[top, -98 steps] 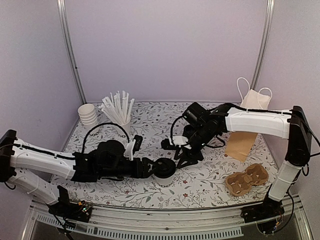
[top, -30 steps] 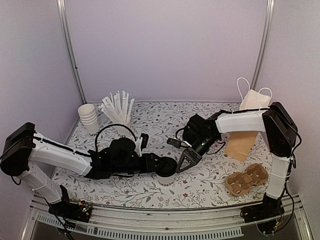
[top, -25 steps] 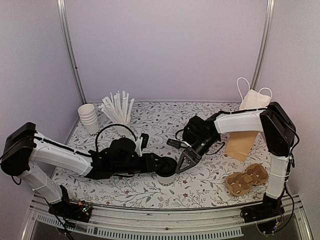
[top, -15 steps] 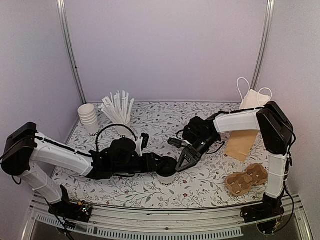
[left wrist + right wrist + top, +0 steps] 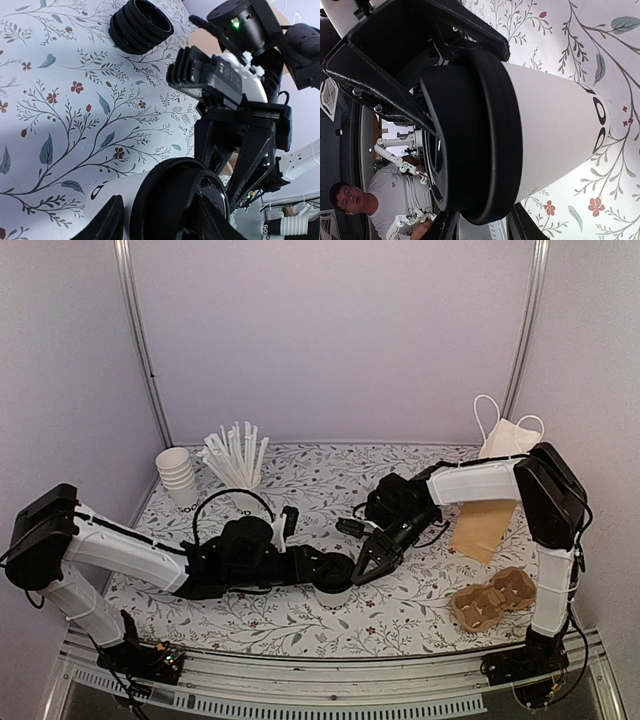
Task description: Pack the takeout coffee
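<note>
Your right pincer (image 5: pixel 362 570) has dropped to straddle the lid (image 5: pixel 470 135), partly open, while your left pincer (image 5: pixel 333 573) stays clamped on the coffee cup (image 5: pixel 555 125), upright on the surface (image 5: pixel 420 618) well left of the carrier (image 5: pixel 492 602), so the handover looks close.

On the flowered table (image 5: pixel 318 472), the left gripper (image 5: pixel 328 571) reached in from the left and clasped a lidded coffee cup (image 5: pixel 338 589) near the middle. The right gripper (image 5: pixel 363 571) came down from the right with its fingers spread, just beside the cup's lid. A stack of white cups (image 5: pixel 177 476) and a holder of white straws (image 5: pixel 233 454) stood far left. A brown paper bag (image 5: pixel 482 523) lay at the right, with a cardboard cup carrier (image 5: pixel 492 602) nearer.
</note>
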